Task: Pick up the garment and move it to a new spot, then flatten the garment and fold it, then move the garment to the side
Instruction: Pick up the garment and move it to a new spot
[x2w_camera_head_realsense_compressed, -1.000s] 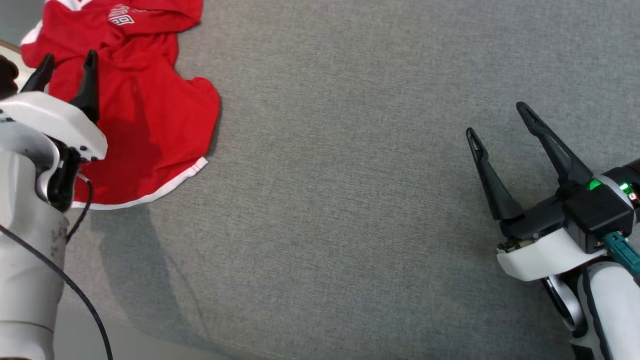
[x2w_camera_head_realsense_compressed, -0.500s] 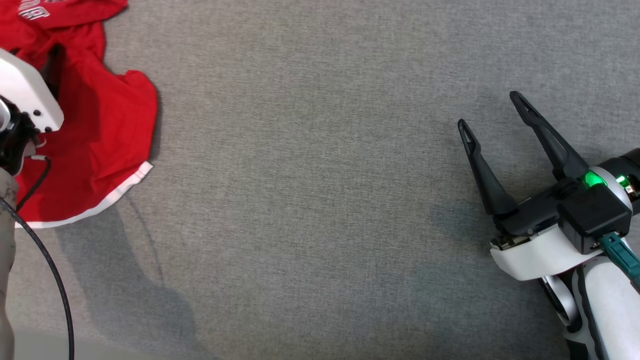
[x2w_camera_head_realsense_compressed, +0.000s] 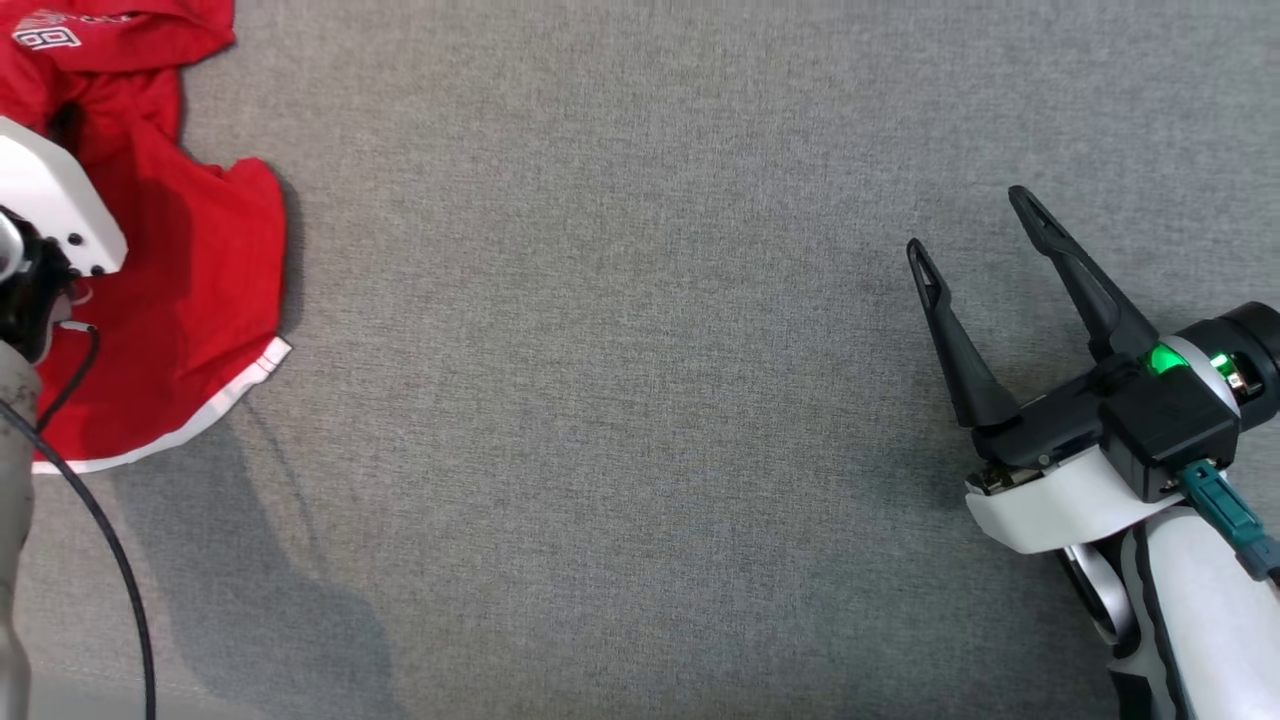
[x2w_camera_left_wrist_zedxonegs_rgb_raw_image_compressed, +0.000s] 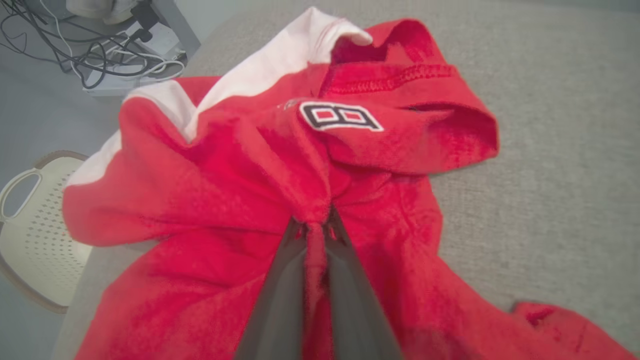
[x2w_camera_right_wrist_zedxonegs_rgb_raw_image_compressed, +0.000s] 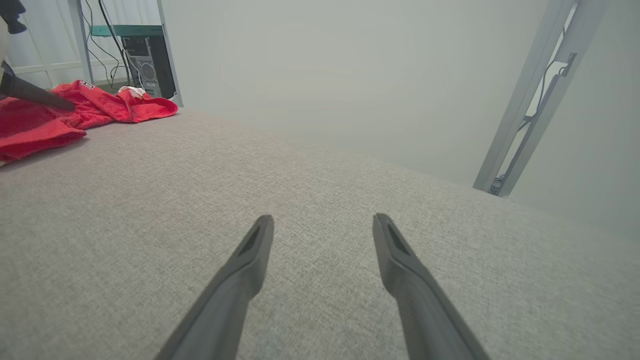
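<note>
The left gripper (x2w_camera_left_wrist_zedxonegs_rgb_raw_image_compressed: 316, 227) has its dark tapered fingers pinched on a fold of the crumpled red knit garment (x2w_camera_left_wrist_zedxonegs_rgb_raw_image_compressed: 210, 190), while the right gripper (x2w_camera_head_realsense_compressed: 975, 222) sits splayed open over the grey woven tabletop (x2w_camera_head_realsense_compressed: 640, 400).

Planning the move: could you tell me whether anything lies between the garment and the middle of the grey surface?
Nothing visible does. The left gripper pinches a fold of the red jersey; the grey surface runs bare to the open right gripper.

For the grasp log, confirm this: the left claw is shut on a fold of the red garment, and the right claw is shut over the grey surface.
Wrong on the right claw: it is open, as the right wrist view shows. The left claw is shut on the red garment.
</note>
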